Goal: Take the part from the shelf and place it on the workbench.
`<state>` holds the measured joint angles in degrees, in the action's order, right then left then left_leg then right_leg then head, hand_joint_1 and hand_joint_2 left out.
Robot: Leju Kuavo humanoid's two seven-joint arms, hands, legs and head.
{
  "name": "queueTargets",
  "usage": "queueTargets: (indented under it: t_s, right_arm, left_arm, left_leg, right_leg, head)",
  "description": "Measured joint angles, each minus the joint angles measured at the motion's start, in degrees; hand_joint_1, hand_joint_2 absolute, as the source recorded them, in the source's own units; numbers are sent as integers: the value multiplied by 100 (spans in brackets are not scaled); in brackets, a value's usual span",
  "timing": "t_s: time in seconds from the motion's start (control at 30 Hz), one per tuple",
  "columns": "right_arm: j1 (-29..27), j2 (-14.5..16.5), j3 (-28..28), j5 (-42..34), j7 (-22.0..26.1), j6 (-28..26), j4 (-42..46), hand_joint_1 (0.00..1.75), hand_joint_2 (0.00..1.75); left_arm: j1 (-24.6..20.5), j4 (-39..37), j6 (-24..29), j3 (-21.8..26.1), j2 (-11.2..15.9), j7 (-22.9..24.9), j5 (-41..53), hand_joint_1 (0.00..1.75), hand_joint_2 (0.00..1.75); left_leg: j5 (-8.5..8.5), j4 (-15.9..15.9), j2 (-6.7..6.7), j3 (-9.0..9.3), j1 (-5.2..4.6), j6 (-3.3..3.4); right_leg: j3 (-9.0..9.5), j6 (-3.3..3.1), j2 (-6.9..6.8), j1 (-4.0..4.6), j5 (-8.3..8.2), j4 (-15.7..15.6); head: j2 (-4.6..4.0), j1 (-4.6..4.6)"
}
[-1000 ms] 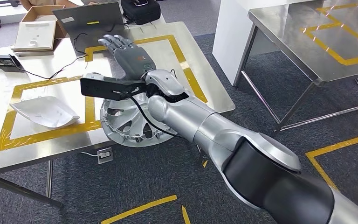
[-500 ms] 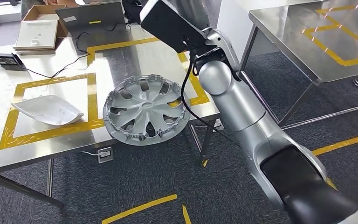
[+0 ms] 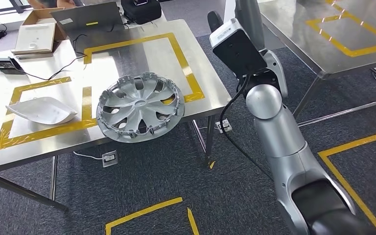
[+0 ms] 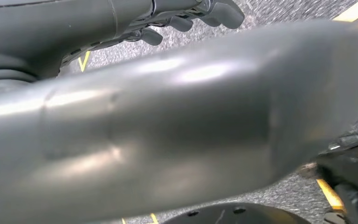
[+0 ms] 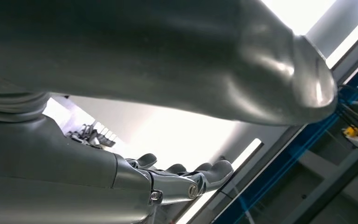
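Grey carpet with yellow tape lines, and a steel workbench point(image 3: 142, 54) with taped yellow rectangles on top. The hubcap point(image 3: 140, 106) lies flat at the front edge of the workbench, near its right front corner, its rim hanging slightly over the edge and covering a strip of tape. Looks like light, stiff plastic with thin spokes and small clips round the rim, so I'd grab it by the rim or through a spoke gap, not squeeze hard. The right hand point(image 5: 182, 179) is up in the air, fingers apart, holding nothing. The left hand point(image 4: 191, 16) hangs by the floor, fingers loosely curled, nothing in it. A white shell-shaped part point(image 3: 41, 110) lies near the left edge. No writing I can read anywhere.
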<state>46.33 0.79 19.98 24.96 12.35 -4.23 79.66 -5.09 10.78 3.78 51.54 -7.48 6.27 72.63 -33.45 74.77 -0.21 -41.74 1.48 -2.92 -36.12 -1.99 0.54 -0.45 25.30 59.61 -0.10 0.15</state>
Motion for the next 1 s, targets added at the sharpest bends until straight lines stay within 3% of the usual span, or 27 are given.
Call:
queueTargets:
  t_s: [0.03,0.07,0.1,0.17,0.23,0.3,0.33,0.4,0.47,0.5,0.53,0.6,0.67,0.7,0.73,0.8,0.87,0.97,1.0]
  right_arm:
    - [-73,-58,-33,20,25,-5,19,0,0]
    - [-141,-115,-66,45,52,-12,33,0,0]
    - [-197,-176,-100,66,84,-24,40,0,0]
    - [-312,-297,-182,88,158,-72,39,0,0]
    - [-463,-413,-276,79,250,-133,24,0,0]
    - [-629,-539,-361,56,314,-175,-7,0,0]
    - [-714,-624,-407,43,334,-191,-28,0,0]
    - [-914,-819,-516,-10,368,-220,-92,0,0]
    - [-1165,-977,-614,-60,390,-234,-168,0,0]
    - [-1330,-1038,-640,-59,391,-236,-217,0,0]
    - [-1503,-1090,-654,-34,375,-239,-282,0,0]
    - [-1842,-1169,-666,68,295,-263,-476,0,0]
    - [-2078,-1198,-690,149,237,-303,-726,0,0]
    - [-2167,-1201,-717,168,227,-323,-890,0,0]
    - [-2239,-1201,-750,177,220,-340,-1073,0,0]
    - [-2339,-1196,-830,180,188,-364,-1561,0,0]
    - [-2389,-1179,-918,167,180,-379,-2115,0,0]
    - [-2438,-1144,-1102,150,170,-382,-2972,0,0]
    - [-2463,-1133,-1174,134,124,-341,-3281,0,0]
  left_arm:
    - [-1,1,0,0,0,-3,0,0,0]
    - [-2,1,0,0,0,-10,0,0,0]
    - [-6,2,0,0,0,-21,0,0,0]
    - [-24,8,1,0,-2,-49,9,0,0]
    - [-37,11,2,0,-12,-63,32,0,0]
    - [-35,9,-3,-1,-28,-63,59,0,0]
    - [-35,9,-6,-1,-32,-62,73,0,0]
    - [-38,11,-11,-2,-37,-59,105,0,0]
    - [-35,15,-13,-2,-34,-56,134,0,0]
    - [-31,15,-15,-2,-36,-54,143,0,0]
    - [-28,14,-17,-2,-37,-52,151,0,0]
    - [-28,13,-20,-2,-43,-54,161,0,0]
    - [-38,19,-19,-2,-43,-61,163,0,0]
    - [-42,22,-17,-2,-42,-63,160,0,0]
    - [-47,25,-15,-2,-40,-61,152,0,0]
    - [-40,26,-11,-2,-39,-48,135,0,0]
    - [-20,25,-10,-2,-36,-26,125,0,0]
    - [1,21,1,-2,-36,0,98,0,0]
    - [2,20,10,-2,-35,5,85,0,0]
  left_leg:
    - [59,6,0,104,-14,27]
    - [192,-188,0,314,-33,66]
    - [304,-531,-1,588,-56,118]
    - [329,-1260,-9,1101,-110,204]
    - [262,-1563,-17,1251,-160,253]
    - [367,-1614,0,1193,-159,311]
    - [442,-1643,11,1162,-143,352]
    - [604,-1690,31,1054,-105,418]
    - [733,-1690,27,902,-99,441]
    - [794,-1681,32,817,-99,434]
    - [849,-1666,38,730,-96,424]
    - [950,-1611,51,550,-84,384]
    - [1025,-1540,53,416,-84,317]
    - [1055,-1516,50,385,-90,281]
    - [1090,-1511,46,376,-97,242]
    - [1141,-1528,39,373,-90,167]
    - [908,-1375,32,276,-74,110]
    - [49,-502,27,49,-68,68]
    - [-92,-197,27,29,-69,61]
  right_leg:
    - [-64,-2,-2,20,-49,3]
    - [-126,0,-2,39,-101,6]
    - [-177,6,-2,52,-149,8]
    - [-243,44,-11,67,-240,5]
    - [-248,115,-26,48,-326,-19]
    - [-245,194,-27,34,-400,-55]
    - [-274,225,-23,35,-340,-23]
    - [-415,283,-18,11,86,344]
    - [-581,344,-22,-17,605,982]
    - [-600,371,-24,-29,699,1240]
    - [-546,393,-25,-41,673,1360]
    - [-152,423,-31,-67,415,1063]
    - [368,401,-25,-66,396,388]
    - [514,363,-18,-59,455,148]
    - [562,311,-9,-40,513,36]
    - [503,195,-15,-34,453,1]
    - [406,98,-38,-49,323,-19]
    - [178,39,-59,-48,112,-29]
    - [93,40,-65,-40,44,-25]
  head:
    - [0,1]
    - [0,1]
    - [0,1]
    - [-1,9]
    - [0,11]
    - [1,3]
    - [0,9]
    - [0,21]
    - [0,31]
    - [0,31]
    - [0,32]
    - [-1,32]
    - [0,32]
    - [0,40]
    - [1,46]
    - [1,65]
    - [0,66]
    - [0,60]
    - [1,59]
